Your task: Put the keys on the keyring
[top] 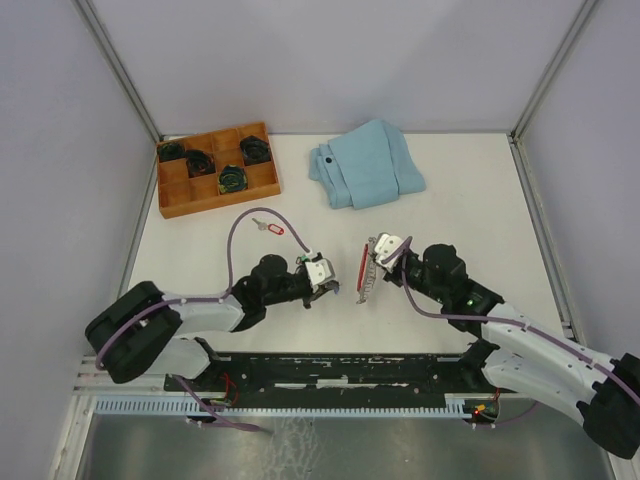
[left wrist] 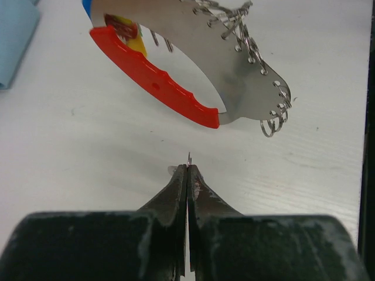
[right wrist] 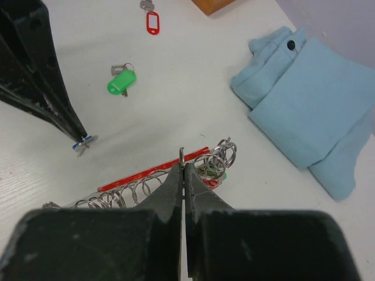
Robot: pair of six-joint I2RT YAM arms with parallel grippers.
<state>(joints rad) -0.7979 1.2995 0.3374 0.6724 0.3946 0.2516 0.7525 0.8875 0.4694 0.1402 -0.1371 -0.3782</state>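
My right gripper (right wrist: 183, 167) (top: 375, 262) is shut on one metal loop of the keyring (top: 362, 270), a red strip (left wrist: 155, 85) on a silvery plate with a row of loops (right wrist: 126, 193). Coloured tags (left wrist: 128, 32) (right wrist: 214, 177) hang bunched at one end of it. My left gripper (left wrist: 188, 167) (top: 332, 287) is shut on a small key with a blue tag (right wrist: 82, 144), a thin metal edge poking past its tips, a short way left of the keyring. Two more keys lie on the table: one with a green tag (right wrist: 122, 82), one with a red tag (right wrist: 152, 22) (top: 272, 227).
A folded light-blue cloth (top: 365, 165) (right wrist: 304, 99) lies at the back, right of centre. A wooden compartment tray (top: 170, 205) with dark round items stands at the back left. A purple cable (top: 240, 225) arcs over the left arm.
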